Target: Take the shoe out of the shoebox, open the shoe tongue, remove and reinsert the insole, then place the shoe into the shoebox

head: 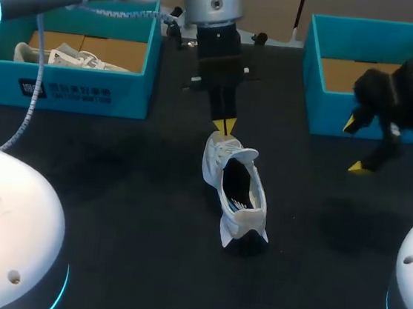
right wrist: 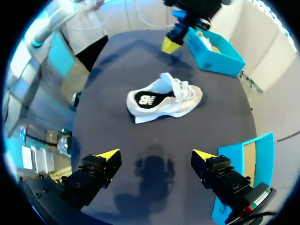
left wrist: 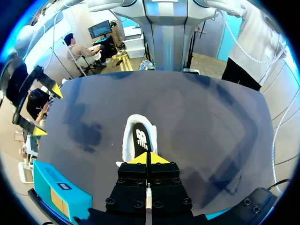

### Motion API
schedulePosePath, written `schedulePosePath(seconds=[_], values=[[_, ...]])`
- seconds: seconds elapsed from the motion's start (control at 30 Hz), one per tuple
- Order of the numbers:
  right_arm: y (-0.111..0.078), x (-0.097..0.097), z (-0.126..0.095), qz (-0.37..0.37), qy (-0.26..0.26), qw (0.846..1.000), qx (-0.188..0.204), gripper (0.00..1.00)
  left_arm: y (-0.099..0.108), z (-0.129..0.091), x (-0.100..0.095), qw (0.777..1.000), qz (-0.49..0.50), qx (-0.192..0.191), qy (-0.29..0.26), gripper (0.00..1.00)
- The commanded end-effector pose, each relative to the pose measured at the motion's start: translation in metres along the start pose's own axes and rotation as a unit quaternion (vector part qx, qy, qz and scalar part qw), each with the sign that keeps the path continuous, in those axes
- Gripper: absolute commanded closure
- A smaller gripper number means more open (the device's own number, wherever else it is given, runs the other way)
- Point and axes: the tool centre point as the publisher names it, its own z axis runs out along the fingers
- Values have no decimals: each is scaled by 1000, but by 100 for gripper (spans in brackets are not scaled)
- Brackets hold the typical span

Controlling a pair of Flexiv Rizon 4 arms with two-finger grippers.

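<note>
The shoe [head: 236, 191] lies in the middle of the table [head: 110, 211], its long way running up the picture. The left end effector [head: 225, 124] (tips pinched together, empty) hangs just over its upper end. The right end effector [head: 354, 145] is wide open, far off at the right.

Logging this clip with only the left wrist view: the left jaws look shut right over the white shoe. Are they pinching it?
Observer: No. In the right wrist view the left jaws hang apart from the shoe, with a gap between them, and they hold nothing.
Operator: Is there another shoe anywhere?
Observer: Yes. The head view shows a second white shoe lying in the left shoebox.
Operator: And the right shoebox?
Observer: The head view shows the right shoebox open, and the part of its cardboard floor that shows is bare.
</note>
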Motion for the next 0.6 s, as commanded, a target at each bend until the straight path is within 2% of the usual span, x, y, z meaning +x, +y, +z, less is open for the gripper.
schedulePosePath(seconds=[0.03, 0.1, 0.17, 0.37, 0.6], values=[[-4, 2, -25, -32, 16, 999, 5, 0, 0, 0, 0, 1000, 0, -1, 1, 100], [-7, 1, -27, -46, 22, 999, 5, 0, 0, 0, 0, 1000, 0, -1, 1, 100], [-11, -2, -31, -35, -2, 999, 5, 0, 0, 0, 0, 1000, 0, -1, 1, 100], [-11, -2, -31, -35, -2, 999, 5, 0, 0, 0, -1, 1000, 3, 0, 3, 100], [-11, -2, -31, -35, -2, 999, 5, 0, 2, 14, -7, 999, 17, -31, 40, 100]])
